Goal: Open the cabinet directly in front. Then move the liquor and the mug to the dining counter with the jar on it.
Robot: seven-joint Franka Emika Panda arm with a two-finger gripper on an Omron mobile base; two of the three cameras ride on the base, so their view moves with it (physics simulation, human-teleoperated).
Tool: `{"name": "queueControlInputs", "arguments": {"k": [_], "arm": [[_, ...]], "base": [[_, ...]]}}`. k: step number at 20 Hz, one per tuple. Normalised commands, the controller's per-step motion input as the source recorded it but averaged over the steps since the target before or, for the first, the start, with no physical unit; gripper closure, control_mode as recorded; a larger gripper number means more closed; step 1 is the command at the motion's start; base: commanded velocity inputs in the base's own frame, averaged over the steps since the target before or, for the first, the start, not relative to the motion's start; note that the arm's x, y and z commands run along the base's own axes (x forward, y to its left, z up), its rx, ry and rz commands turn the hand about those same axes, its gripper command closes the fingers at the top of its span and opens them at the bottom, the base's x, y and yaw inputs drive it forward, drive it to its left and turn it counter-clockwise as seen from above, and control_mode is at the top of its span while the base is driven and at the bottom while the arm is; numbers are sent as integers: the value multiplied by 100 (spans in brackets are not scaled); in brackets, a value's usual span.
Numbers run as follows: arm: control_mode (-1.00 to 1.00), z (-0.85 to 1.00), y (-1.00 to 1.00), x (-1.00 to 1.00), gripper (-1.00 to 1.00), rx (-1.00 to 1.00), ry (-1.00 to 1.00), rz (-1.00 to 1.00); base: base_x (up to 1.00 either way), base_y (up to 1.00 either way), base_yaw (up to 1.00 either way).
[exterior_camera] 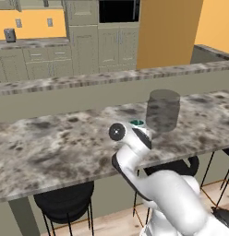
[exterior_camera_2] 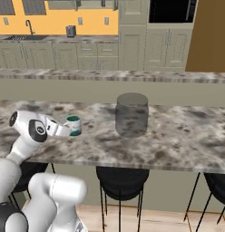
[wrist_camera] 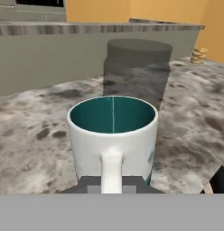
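The gripper (exterior_camera_2: pixel 71 130) is clamped tight on the mug (wrist_camera: pixel 113 137) by its handle, just short of the jar (wrist_camera: pixel 137 72) over the counter (exterior_camera: pixel 51 143); a careless set-down risks tipping it against that jar.

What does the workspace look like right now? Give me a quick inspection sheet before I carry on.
Surface: dining counter, speckled marble with a raised back ledge.
Job's things: mug upright, handle toward the hand camera, over the counter; jar upright on the counter beyond it. Liquor: nothing seen.
Clutter: small yellowish stacked item at the far counter end, too small to identify.
Grippers: gripper shut on the mug.
Cables: nothing seen.
Surroundings: black stools under the counter, beige kitchen cabinets and orange walls behind.
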Motion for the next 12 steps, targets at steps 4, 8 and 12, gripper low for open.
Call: {"name": "queueControlInputs", "arguments": {"k": [4, 8, 12], "arm": [[-100, -11, -34, 74, 100, 0, 1, 0], [-100, -15, -28, 86, 100, 0, 2, 0], [-100, -9, -2, 46, -100, 0, 0, 0]], "base": [[0, 0, 0], [0, 0, 0], [0, 0, 0]]}}
